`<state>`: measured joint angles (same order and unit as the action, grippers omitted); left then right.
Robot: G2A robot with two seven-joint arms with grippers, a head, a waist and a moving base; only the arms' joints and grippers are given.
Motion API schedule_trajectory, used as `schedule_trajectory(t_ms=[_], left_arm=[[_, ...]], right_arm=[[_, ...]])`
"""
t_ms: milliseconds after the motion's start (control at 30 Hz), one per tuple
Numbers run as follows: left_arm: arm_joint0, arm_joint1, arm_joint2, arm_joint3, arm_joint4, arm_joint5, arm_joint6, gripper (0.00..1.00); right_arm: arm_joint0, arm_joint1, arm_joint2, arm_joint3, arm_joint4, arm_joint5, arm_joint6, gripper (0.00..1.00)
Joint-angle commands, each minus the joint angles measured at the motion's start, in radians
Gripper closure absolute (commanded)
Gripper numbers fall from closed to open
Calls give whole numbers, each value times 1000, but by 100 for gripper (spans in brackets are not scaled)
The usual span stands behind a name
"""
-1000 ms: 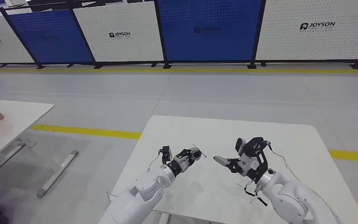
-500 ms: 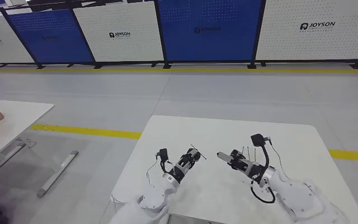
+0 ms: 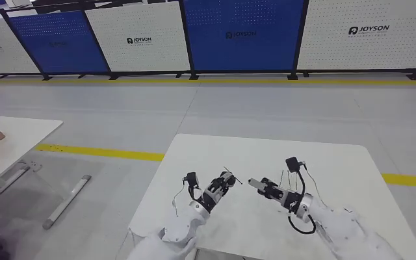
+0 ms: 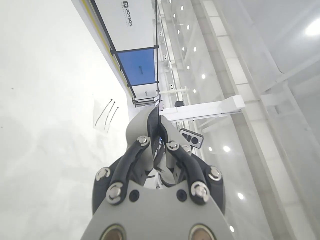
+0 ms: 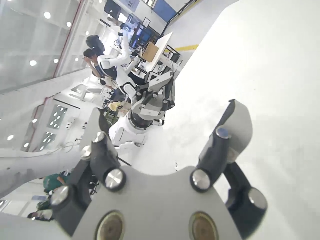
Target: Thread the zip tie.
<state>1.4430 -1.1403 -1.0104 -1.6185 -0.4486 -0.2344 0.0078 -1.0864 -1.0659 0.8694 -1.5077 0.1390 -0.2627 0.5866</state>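
My left gripper [image 3: 225, 177] hovers over the white table [image 3: 260, 149], shut on a thin black zip tie [image 4: 156, 38]. The tie lies crosswise in its fingertips [image 4: 154, 116], sticking out on both sides. In the top view one end of the tie points toward my right gripper [image 3: 252, 183], which sits a short gap away, facing it. The right wrist view shows my right gripper [image 5: 167, 118] open with nothing between its fingers [image 5: 237, 116]. Beyond them is the left gripper [image 5: 155, 98].
Three spare black zip ties [image 4: 107, 113] lie side by side on the table near its middle. Blue and white partition panels [image 3: 240, 32] stand across the floor behind the table. Another white table [image 3: 19, 136] is off to the left.
The right arm has turned its wrist and stretched out low, bringing its gripper closer to the left one. The left gripper has shifted slightly, still holding the zip tie.
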Motion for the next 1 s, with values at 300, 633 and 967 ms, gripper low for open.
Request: schedule_trajectory(t_ms=[300, 633, 967], left_arm=[[2, 1, -5, -5, -2, 6, -6, 100], [-14, -15, 10, -12, -20, 40, 12, 100], [-8, -14, -13, -19, -64, 85, -103, 100]], right_arm=[[11, -12, -14, 29, 63, -25, 11, 0], [39, -35, -24, 116, 127, -77, 90, 65], [56, -47, -15, 134, 118, -70, 123, 88]])
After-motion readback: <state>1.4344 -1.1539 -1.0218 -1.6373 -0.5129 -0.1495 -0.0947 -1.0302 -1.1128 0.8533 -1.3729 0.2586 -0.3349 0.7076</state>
